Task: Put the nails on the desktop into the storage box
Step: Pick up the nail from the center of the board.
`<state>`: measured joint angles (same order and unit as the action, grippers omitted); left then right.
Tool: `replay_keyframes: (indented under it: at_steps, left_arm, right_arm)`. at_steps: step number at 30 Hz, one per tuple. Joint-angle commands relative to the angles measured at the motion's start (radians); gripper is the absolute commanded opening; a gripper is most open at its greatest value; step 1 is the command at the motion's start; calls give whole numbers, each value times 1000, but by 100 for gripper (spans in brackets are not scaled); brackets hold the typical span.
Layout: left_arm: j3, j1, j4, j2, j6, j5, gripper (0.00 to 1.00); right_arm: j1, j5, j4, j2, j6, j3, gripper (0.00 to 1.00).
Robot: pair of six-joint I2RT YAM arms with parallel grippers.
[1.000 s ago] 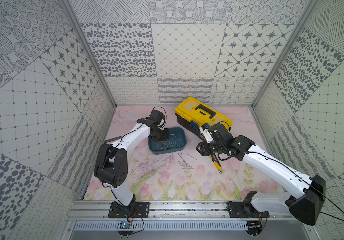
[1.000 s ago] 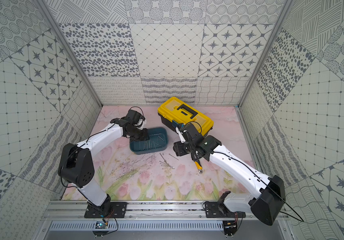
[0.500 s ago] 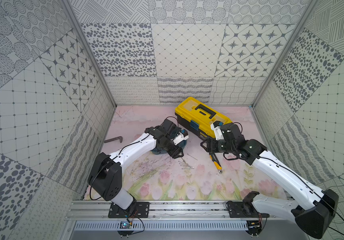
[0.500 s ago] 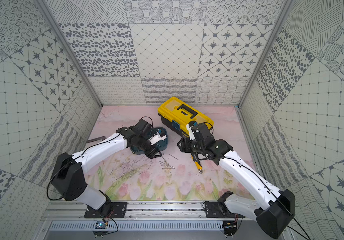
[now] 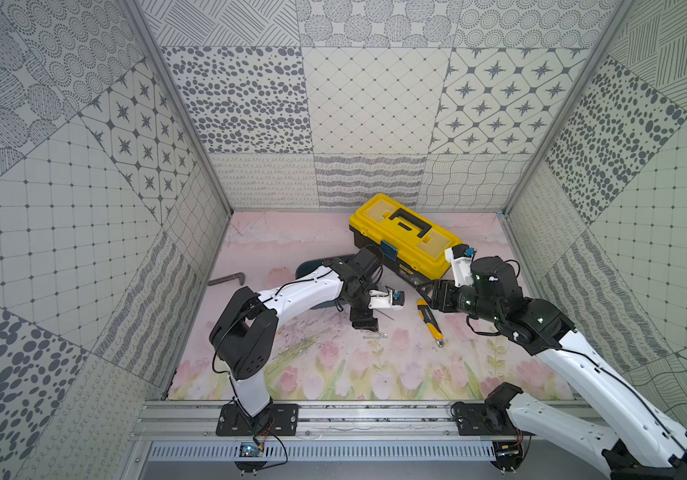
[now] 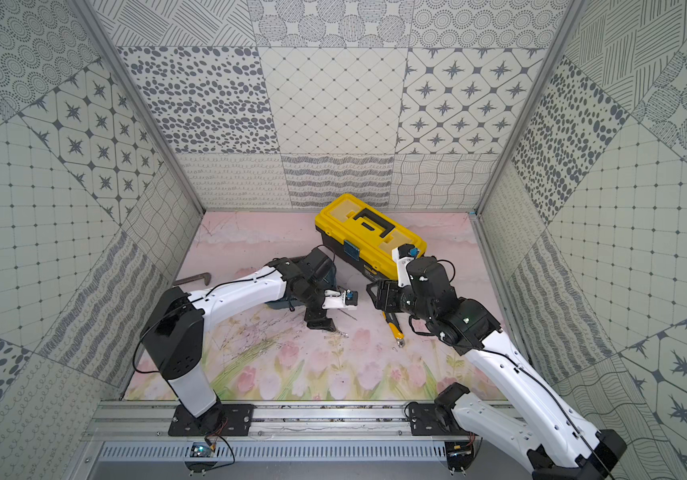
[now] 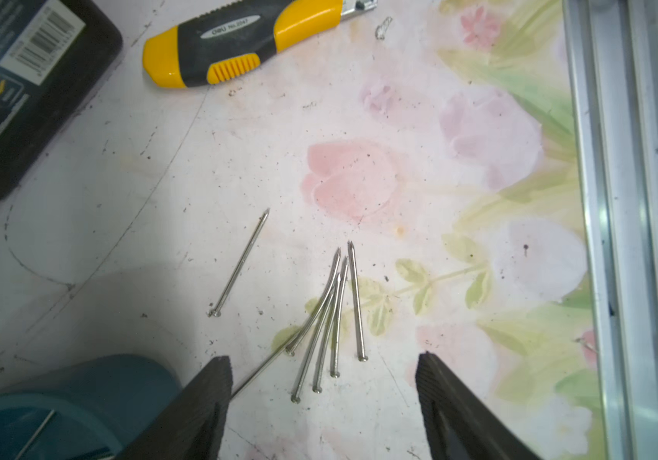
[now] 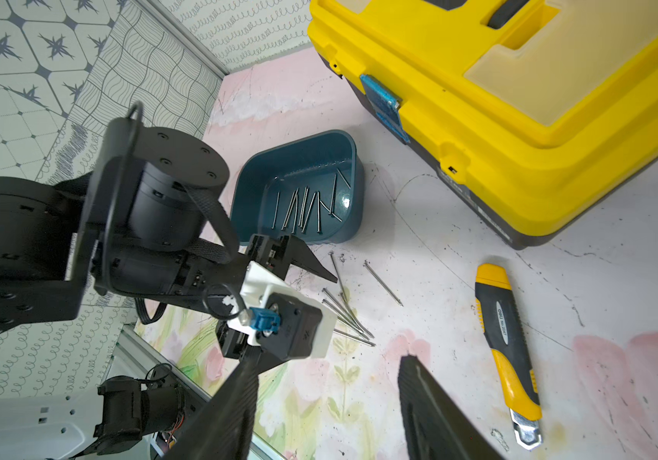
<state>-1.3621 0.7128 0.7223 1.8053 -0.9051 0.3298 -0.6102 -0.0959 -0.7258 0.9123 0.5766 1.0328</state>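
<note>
Counting from the biggest down, we see one desktop (image 5: 291, 249), pale pink with printed tulips, and on it one yellow-lidded black toolbox (image 5: 400, 237) at the back. Two arms reach in over it, each ending in one gripper. One teal storage box (image 8: 303, 155) sits open just beside the toolbox, largely hidden behind the left arm in both top views. One dark L-shaped bar (image 5: 227, 279) lies near the left wall, well apart from the rest. One yellow-and-black utility knife (image 8: 506, 330) lies flat in front of the toolbox.

The nails (image 7: 339, 318) are split between two places. In the left wrist view we count seven on the desktop: five fanned in a cluster, one alone beside them, and one with an end hidden behind a finger. Inside the storage box we make out about nine more on its floor; they overlap, so we cannot give an exact count.

The left gripper (image 7: 322, 357) hangs low over the cluster with its two fingers (image 7: 207, 402) wide apart, one on each side of the five nails, and it clamps nothing. Whether a finger touches the part-hidden nail we cannot tell. The right gripper (image 8: 325, 368) is above the desktop near the knife, its fingers (image 8: 426, 402) apart and empty.
</note>
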Motion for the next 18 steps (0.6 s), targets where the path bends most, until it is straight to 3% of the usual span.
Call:
replay_keyframes:
  at_steps: [1, 18]
  left_arm:
    - [-61, 14, -3, 86, -322, -75, 77]
    - [-161, 11, -23, 281, -534, -106, 68]
  right_arm:
    - [5, 27, -20, -16, 10, -6, 62]
    - [8, 43, -50, -21, 22, -14, 65]
